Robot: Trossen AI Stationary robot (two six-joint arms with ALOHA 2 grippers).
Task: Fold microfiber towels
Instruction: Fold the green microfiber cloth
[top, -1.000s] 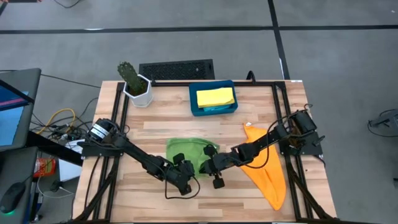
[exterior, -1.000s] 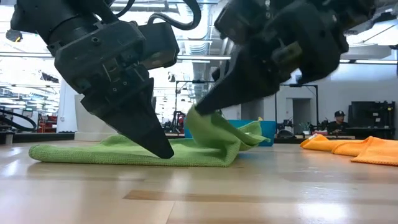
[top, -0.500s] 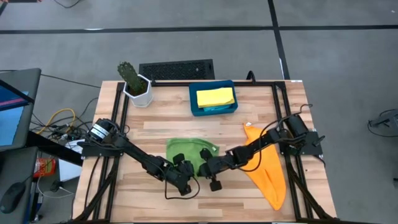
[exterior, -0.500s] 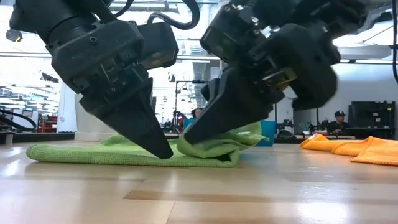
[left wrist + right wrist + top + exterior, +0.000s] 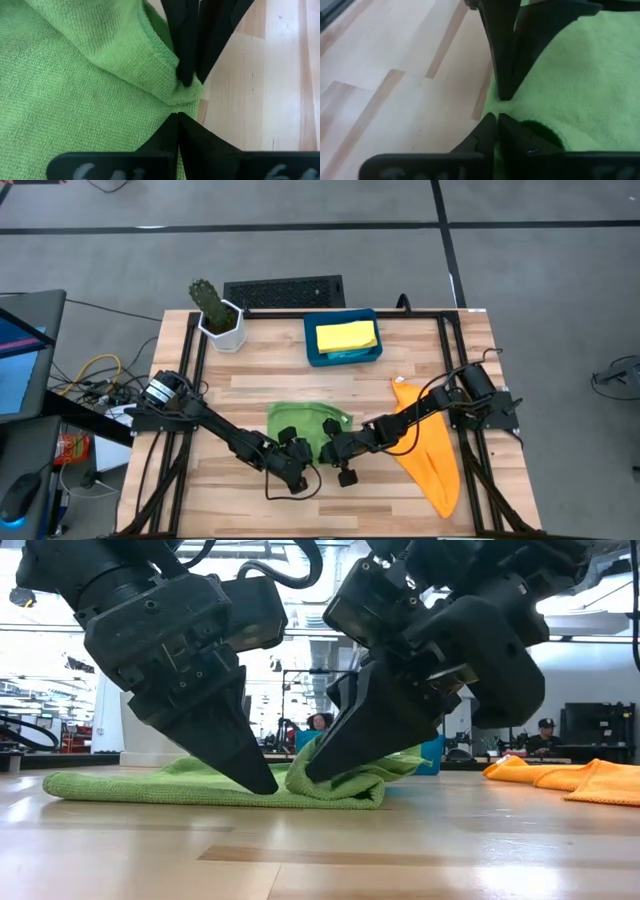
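The green towel [image 5: 300, 423] lies on the table, partly folded over itself; it also shows in the low view [image 5: 150, 780]. My left gripper [image 5: 266, 786] is shut, with its tip down on the towel's near edge. My right gripper [image 5: 314, 776] is shut on a folded-over part of the green towel, close beside the left gripper. The orange towel [image 5: 430, 450] lies flat at the right. The yellow towel [image 5: 346, 336] lies in the dark-blue tray [image 5: 312, 352]. The light blue towel shows under the yellow towel. My left gripper presses its shut fingertips [image 5: 177, 120] down on the green towel's near edge [image 5: 165, 107], slanting down from the table's left. The towel lies flat on the table under them. My right gripper pinches a folded-over corner of the green towel [image 5: 192, 92] between its two fingers [image 5: 186, 60], only at their free ends. The fingers slant down from the table's right. The held fold [image 5: 345, 778] rests on the towel's lower layer, slack.
A potted cactus [image 5: 215, 310] stands at the far left. The dark-blue tray stands at the far middle. Bare wood shows at the near edge [image 5: 360, 500] and at the left [image 5: 225, 395].
My right gripper has gone down and toward the table's left, toward my left gripper, still shut on the green towel's corner. The lifted fold has come down onto the towel's lower layer and bunched up there.
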